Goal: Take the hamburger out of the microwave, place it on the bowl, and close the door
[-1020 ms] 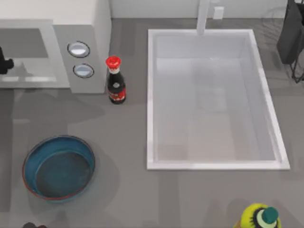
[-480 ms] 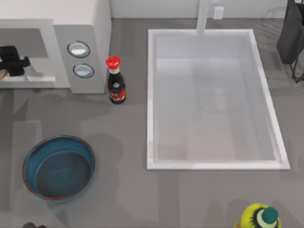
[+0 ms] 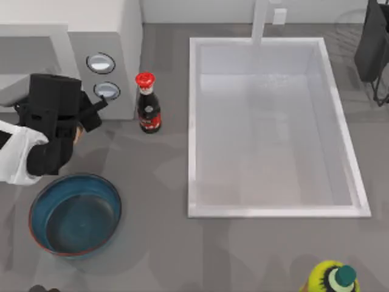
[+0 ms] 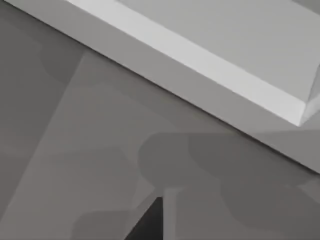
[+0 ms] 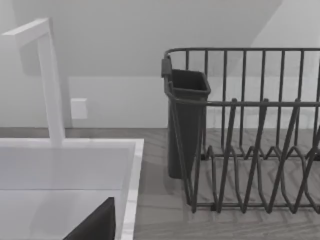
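The microwave (image 3: pixel 103 36) stands at the back left, its cavity (image 3: pixel 30 58) open to the front. My left gripper (image 3: pixel 58 118) hangs low before the opening, just behind the blue-teal bowl (image 3: pixel 76 219), which has nothing in it. A small brownish patch (image 3: pixel 77 134) shows at the gripper's edge; I cannot tell whether it is the hamburger. The left wrist view shows grey counter, a pale bevelled panel (image 4: pixel 215 60) and one dark fingertip (image 4: pixel 150 225). I cannot make out the door as a separate panel. A dark fingertip (image 5: pixel 95 225) of my right gripper shows in the right wrist view.
A soy-sauce bottle (image 3: pixel 148 103) with a red cap stands beside the dial panel. The white sink (image 3: pixel 273 128) with its tap (image 3: pixel 260 21) takes the middle right. A dark dish rack (image 5: pixel 240 130) is at the back right, a yellow bottle (image 3: pixel 331 278) at the front right.
My left arm has come out from the microwave opening at the left edge, moving right and toward the front, and now hangs between microwave and bowl.
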